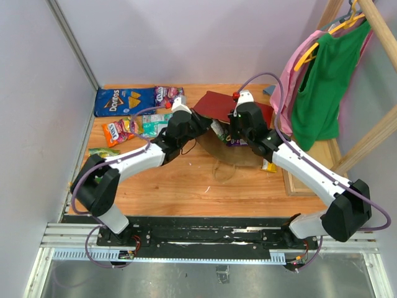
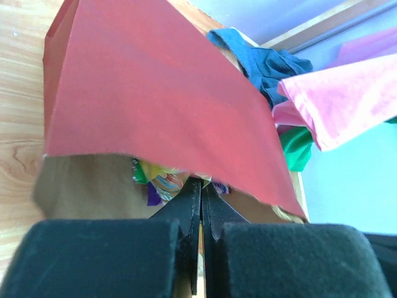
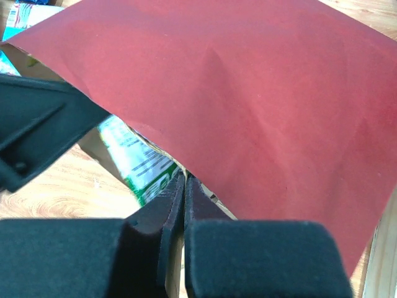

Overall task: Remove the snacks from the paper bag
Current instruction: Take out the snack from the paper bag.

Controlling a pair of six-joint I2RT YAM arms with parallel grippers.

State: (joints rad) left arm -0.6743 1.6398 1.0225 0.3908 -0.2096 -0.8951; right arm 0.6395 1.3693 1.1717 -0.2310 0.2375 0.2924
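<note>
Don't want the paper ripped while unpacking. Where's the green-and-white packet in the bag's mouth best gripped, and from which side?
Probably by its exposed end: the green-and-white packet pokes out under the red upper wall of the paper bag, which lies on its side and covers the rest. Come in low through the open mouth, under that wall.

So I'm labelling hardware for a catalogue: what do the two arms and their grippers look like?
The left arm and right arm have white shells, chunky black joints and a thin lilac cable looping along each. The left gripper and right gripper are black: two slim flat fingers on blocky bodies, with a small red spot near each wrist.
</note>
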